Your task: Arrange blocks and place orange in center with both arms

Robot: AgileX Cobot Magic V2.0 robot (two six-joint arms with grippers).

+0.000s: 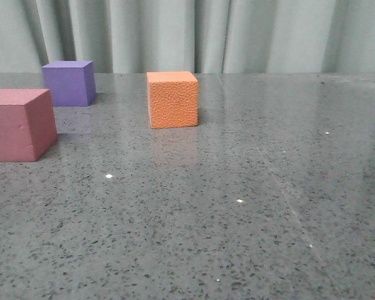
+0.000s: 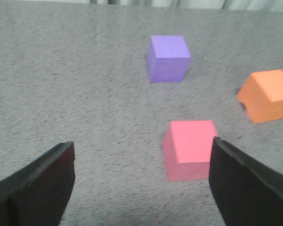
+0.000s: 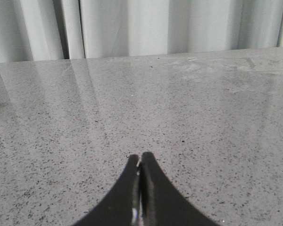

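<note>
In the front view the orange cube [image 1: 172,99] stands mid-table, the purple cube [image 1: 68,82] behind and to its left, the pink-red cube [image 1: 19,124] at the left edge. No gripper shows there. In the left wrist view my left gripper [image 2: 142,157] is open and empty above the table; the pink-red cube [image 2: 191,148] lies just beyond its fingertips, close to one finger [image 2: 240,181]. The purple cube [image 2: 168,58] lies further off and the orange cube [image 2: 268,95] off to one side. In the right wrist view my right gripper [image 3: 140,160] is shut and empty over bare table.
The grey speckled tabletop [image 1: 237,206] runs back to a pale green curtain [image 1: 237,31]. The right wrist view shows only tabletop [image 3: 179,108] and curtain [image 3: 146,28].
</note>
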